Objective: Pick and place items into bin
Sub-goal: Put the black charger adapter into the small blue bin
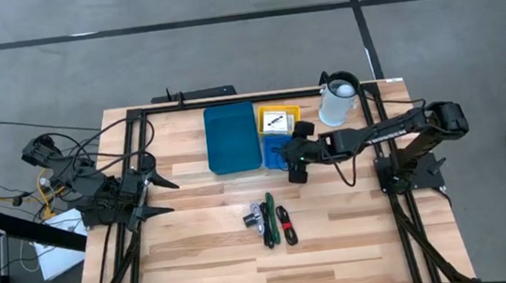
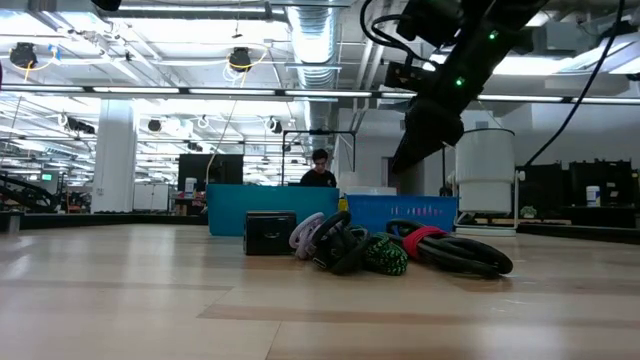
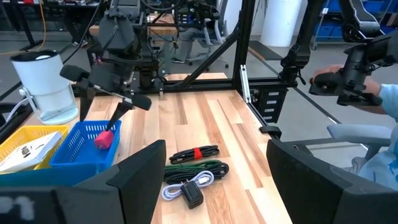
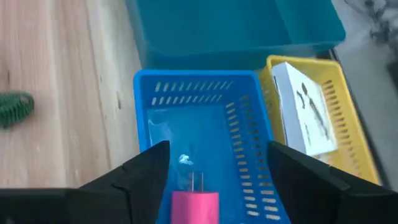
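Observation:
My right gripper hangs open over the small bright blue tray, with its fingers wide apart. A red piece sits between and below them, inside that tray. A white printed card lies in the yellow tray, and the long teal tray stands beside it. On the boards lie a black bundle with a red tie, a green one and a white cord with a black plug. My left gripper waits open at the table's left side. My right gripper's fingers stand well apart on either side of the red piece, pointing down from above. Both fingertips end well above the piece.
A white cylindrical jug stands at the far right, close to the right arm. Black frame rails run along both table sides. Bare boards lie toward the near edge. A person's hands show beyond the table.

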You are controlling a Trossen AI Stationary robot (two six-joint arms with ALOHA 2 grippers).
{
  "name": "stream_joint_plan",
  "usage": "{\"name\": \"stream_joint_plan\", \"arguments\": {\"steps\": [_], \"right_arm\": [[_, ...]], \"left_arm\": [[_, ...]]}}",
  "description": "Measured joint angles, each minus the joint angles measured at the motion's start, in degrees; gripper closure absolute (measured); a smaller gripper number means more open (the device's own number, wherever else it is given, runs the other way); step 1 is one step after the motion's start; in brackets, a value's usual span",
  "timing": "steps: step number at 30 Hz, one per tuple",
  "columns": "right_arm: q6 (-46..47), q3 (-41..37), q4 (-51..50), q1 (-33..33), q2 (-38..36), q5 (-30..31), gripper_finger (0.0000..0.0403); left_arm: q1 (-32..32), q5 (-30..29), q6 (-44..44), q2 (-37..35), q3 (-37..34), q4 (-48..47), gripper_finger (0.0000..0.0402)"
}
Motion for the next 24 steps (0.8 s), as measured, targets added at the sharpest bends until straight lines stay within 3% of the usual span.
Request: {"name": "stream_joint_plan", "arguments": {"steps": [6, 14, 18, 22, 24], "right_arm": [[12.07, 0.00, -3.60, 4.18, 0.00, -0.60, 0.0138], [26.11, 0.00, -10.57, 14.35, 0.00, -2.08, 0.0138], [31.07, 0.00, -10.37, 18.90, 0.00, -1.40, 0.0138], [31.62, 0.00, -10.20, 22.10, 0.00, 1.07, 0.0138], [31.62, 0.00, -10.40, 23.29, 0.00, 2.42, 0.0138]], "left_arm": [[-0.02, -0.69, 2.27, 0.00, 0.00, 0.48, 0.0133], [0.00, -0.07, 13.67, 0.00, 0.00, 7.89, 0.0133], [0.00, 5.79, 18.91, 0.28, 0.00, 13.49, 0.0133], [0.00, 16.27, 22.25, 2.00, 0.00, 14.95, 0.0133], [-0.09, 17.40, 21.62, 4.49, 0.02, 15.43, 0.0133]]}}
